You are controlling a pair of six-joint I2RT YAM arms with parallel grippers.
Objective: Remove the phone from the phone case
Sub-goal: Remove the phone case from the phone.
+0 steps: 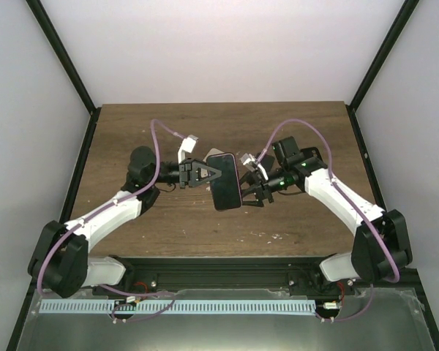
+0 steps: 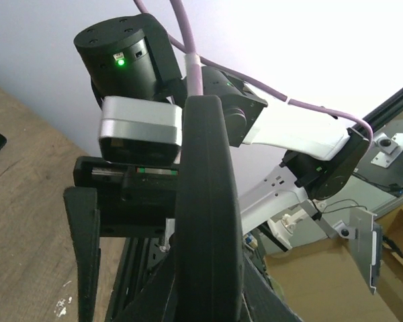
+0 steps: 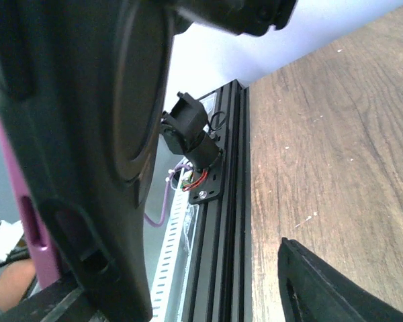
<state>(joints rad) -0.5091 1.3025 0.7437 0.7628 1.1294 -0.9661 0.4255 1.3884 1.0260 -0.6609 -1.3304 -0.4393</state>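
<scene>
Phone case (image 1: pixel 225 183): held in the air above the middle of the table (image 1: pixel 168 131), between the two arms; it is seen as a dark slab, tilted, with its long side running roughly away from the bases.
Phone: it can be told apart from the case in the top view; its dark screen face is seen framed by the case's pink rim.
Left gripper (image 1: pixel 203 174): it is brought in from the left and closed onto the left edge of the case. In the left wrist view the case is seen edge-on, rising up the centre, with the gripper's own fingers (image 2: pixel 265 302) pressed close on either side at the bottom.
Right gripper (image 1: pixel 253 189): it is set against the right side of the case, with the jaws spread wide. In the right wrist view one finger (image 3: pixel 336 288) is seen well apart from the case, over the wood; the other finger is hidden by the case, so contact there cannot be told.
Case back: a broad dark face with a round recess is shown close to the right wrist camera.
</scene>
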